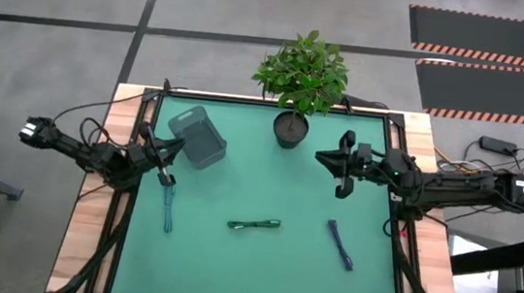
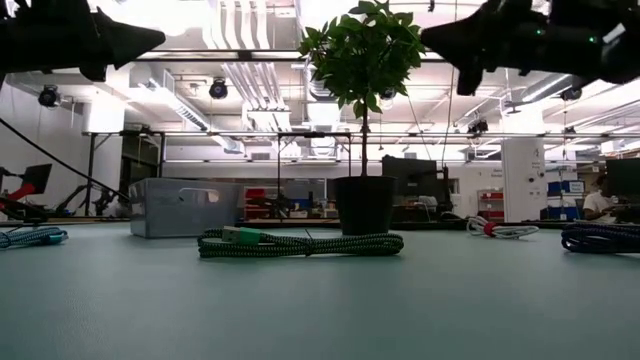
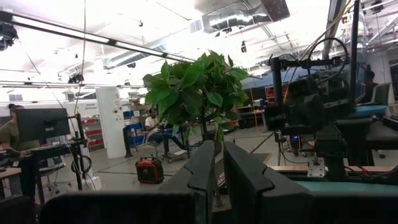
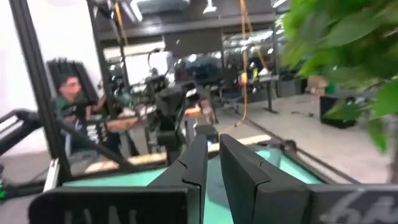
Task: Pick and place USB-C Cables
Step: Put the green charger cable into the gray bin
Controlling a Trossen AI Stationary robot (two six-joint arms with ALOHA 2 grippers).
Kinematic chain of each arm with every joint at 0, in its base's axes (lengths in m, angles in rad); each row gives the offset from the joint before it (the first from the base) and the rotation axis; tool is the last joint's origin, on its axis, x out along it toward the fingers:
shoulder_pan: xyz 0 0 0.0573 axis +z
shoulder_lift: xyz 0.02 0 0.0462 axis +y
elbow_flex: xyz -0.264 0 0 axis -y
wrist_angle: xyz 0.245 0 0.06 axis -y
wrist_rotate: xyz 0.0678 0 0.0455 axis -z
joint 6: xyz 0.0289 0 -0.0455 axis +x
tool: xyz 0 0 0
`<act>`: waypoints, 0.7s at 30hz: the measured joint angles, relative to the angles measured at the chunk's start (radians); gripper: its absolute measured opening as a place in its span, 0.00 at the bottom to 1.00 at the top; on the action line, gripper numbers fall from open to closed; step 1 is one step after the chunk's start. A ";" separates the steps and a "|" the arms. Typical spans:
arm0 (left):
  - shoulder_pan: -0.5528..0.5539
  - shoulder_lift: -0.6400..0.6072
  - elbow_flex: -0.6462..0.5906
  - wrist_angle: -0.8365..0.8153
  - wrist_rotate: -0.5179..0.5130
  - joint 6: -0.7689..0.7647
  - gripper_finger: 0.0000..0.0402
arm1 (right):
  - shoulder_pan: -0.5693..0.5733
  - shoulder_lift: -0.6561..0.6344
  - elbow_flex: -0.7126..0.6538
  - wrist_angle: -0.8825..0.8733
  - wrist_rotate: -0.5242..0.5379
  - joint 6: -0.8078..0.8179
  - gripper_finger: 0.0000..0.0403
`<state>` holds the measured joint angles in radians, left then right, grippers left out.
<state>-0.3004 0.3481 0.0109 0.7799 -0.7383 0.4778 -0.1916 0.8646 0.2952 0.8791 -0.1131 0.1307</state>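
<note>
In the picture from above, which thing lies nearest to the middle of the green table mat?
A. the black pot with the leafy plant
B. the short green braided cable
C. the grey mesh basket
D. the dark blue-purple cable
B: in the high view the short green braided cable lies near the mat's middle, while the grey mesh basket, the dark blue-purple cable and the black pot with the leafy plant lie farther out.

Left gripper (image 1: 164, 167) raised, fingers (image 3: 205, 171) nearly together, right gripper (image 1: 343, 162) raised, fingers (image 4: 196, 158) nearly together.
</note>
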 joint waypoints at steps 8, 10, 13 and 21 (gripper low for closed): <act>0.000 0.000 0.000 0.000 -0.002 0.000 0.05 | 0.090 0.124 0.137 -0.067 0.000 -0.079 0.08; 0.000 0.000 0.001 0.002 -0.003 0.000 0.05 | 0.109 0.154 0.178 -0.091 0.000 -0.093 0.08; 0.000 0.000 0.001 0.007 -0.003 0.001 0.05 | 0.134 0.200 0.233 -0.150 0.000 -0.114 0.08; 0.000 -0.003 0.002 0.033 -0.004 0.001 0.05 | 0.182 0.325 0.363 -0.250 0.000 -0.138 0.08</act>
<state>-0.3004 0.3447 0.0127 0.8134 -0.7421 0.4789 -0.0099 1.1901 0.6586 0.6291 -0.1127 -0.0076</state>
